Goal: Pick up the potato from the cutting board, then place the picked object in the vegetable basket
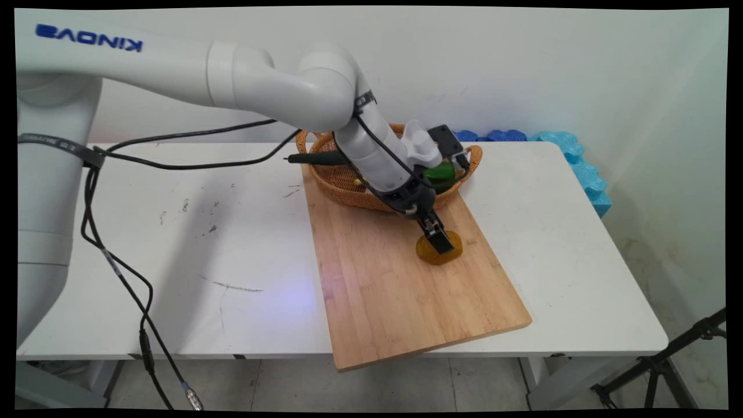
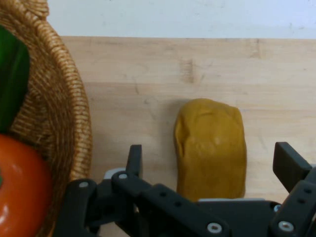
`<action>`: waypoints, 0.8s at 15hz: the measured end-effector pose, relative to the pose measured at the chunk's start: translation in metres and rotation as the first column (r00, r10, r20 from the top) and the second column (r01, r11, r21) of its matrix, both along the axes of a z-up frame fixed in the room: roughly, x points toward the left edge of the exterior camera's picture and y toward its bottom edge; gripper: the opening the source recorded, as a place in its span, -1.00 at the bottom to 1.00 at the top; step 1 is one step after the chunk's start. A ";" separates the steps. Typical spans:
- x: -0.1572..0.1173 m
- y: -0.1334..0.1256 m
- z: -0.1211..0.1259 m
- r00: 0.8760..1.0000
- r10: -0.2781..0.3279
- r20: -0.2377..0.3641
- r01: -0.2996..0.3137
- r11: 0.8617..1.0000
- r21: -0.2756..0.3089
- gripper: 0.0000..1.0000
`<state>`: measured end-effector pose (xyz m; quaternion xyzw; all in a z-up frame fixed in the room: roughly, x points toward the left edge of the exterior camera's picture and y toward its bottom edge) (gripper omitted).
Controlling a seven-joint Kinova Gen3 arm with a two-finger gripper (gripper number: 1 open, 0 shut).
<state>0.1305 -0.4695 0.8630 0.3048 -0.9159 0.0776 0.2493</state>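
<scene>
Straddling tan lump (image 2: 211, 148), end effector (image 2: 210, 165) spread; orange fruit (image 2: 19, 182) hand-view only

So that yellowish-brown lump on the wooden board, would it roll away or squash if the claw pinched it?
The yellowish-brown lump lies flat and oblong on the cutting board, so it probably stays put rather than rolling. Its wrinkled, matte surface suggests something soft that may dent under pressure, and likely not slippery. The gripper stands open, a finger at either side, so a squeeze would land on its long sides.

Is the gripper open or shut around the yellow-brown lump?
Open. In the hand view the gripper has its fingers apart on either side of the yellow-brown lump, not touching it.
</scene>
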 end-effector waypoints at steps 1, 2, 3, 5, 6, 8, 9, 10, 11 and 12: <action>-0.003 -0.001 -0.003 1.000 -0.001 0.003 0.001 1.000 0.003 1.00; -0.005 -0.002 -0.007 1.000 -0.001 0.006 0.001 1.000 0.006 1.00; -0.007 -0.003 -0.010 1.000 -0.002 0.009 0.002 1.000 0.010 1.00; -0.011 -0.003 -0.016 1.000 -0.004 0.014 0.003 1.000 0.017 1.00; -0.012 -0.003 -0.017 1.000 -0.005 0.015 0.004 1.000 0.019 1.00; -0.014 -0.002 -0.021 1.000 -0.007 0.019 0.007 1.000 0.021 -1.00; -0.015 -0.002 -0.022 1.000 -0.010 0.022 0.010 1.000 0.020 -1.00; -0.016 -0.002 -0.024 1.000 -0.014 0.024 0.013 1.000 0.019 -1.00; -0.016 -0.001 -0.025 0.999 -0.018 0.027 0.018 1.000 0.018 -1.00; -0.017 0.000 -0.025 0.999 -0.023 0.030 0.023 1.000 0.016 -1.00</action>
